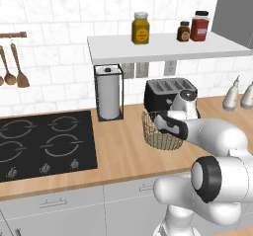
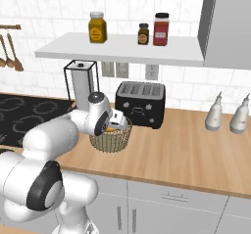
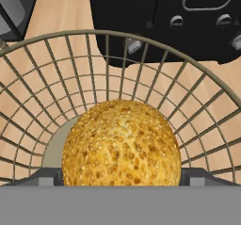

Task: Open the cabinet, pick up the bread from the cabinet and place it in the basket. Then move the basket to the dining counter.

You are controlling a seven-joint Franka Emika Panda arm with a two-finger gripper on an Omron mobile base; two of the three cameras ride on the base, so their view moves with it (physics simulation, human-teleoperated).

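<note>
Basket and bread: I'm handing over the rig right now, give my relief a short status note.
Gripper: closed on the bread, inside the basket.
Round seeded golden-orange bread bun: in the round tan wire-mesh basket.
Basket: on the wooden worktop, in front of the black toaster, right of the black hob.
Dark grey wall cabinet: shut.
Done: bread is brought to the basket, not yet released.
Left: release the bread, pull clear, grip the basket, carry it to the dining counter.

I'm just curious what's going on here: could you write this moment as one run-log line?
claw: closed on bread, over basket | bread: in basket, between the fingers | basket: on worktop by toaster | next: release bread, then move basket to dining counter
</note>
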